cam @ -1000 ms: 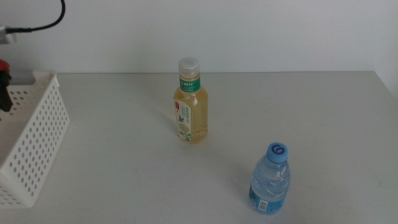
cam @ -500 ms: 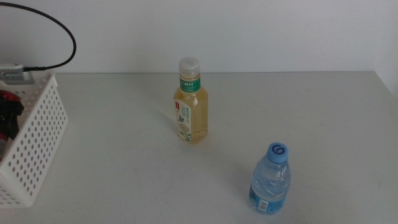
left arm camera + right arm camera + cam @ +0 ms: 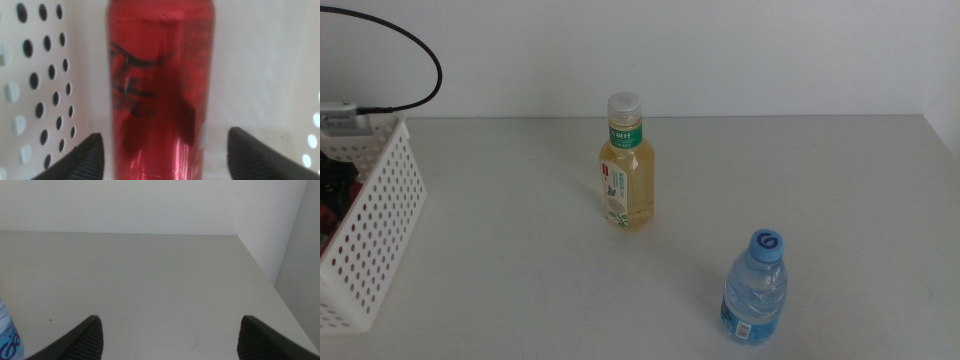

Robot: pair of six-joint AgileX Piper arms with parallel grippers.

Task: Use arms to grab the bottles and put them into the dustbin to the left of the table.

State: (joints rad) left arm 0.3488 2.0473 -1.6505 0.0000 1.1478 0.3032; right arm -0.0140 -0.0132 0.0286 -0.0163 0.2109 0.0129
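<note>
The white basket (image 3: 375, 235) stands at the far left edge of the table (image 3: 520, 270), its holed wall facing the bottles. A black cable (image 3: 415, 45) loops over the basket's back corner. Inside the basket the left gripper (image 3: 162, 152) is down between the walls, seen in the middle view as a dark shape through the open top. Its jaws are spread wide apart, and the red can (image 3: 160, 90) lies on its side between them, clear of both, with gaps on either side. The can rests in the basket with the holed wall just beside it.

Well to the right of the basket, near the middle of the table, the tea bottle (image 3: 626, 170) stands upright, with pale-yellow liquid, a white cap and a green band on the label. Further right of the basket and nearer the camera, the water bottle (image 3: 755, 290) stands upright too, clear with a blue cap, well apart from the tea bottle.

The right gripper (image 3: 170, 335) is out of the middle view. Its own camera shows its jaws wide apart with nothing between them, above bare tabletop, and a sliver of the water bottle's label at the edge of that picture.
</note>
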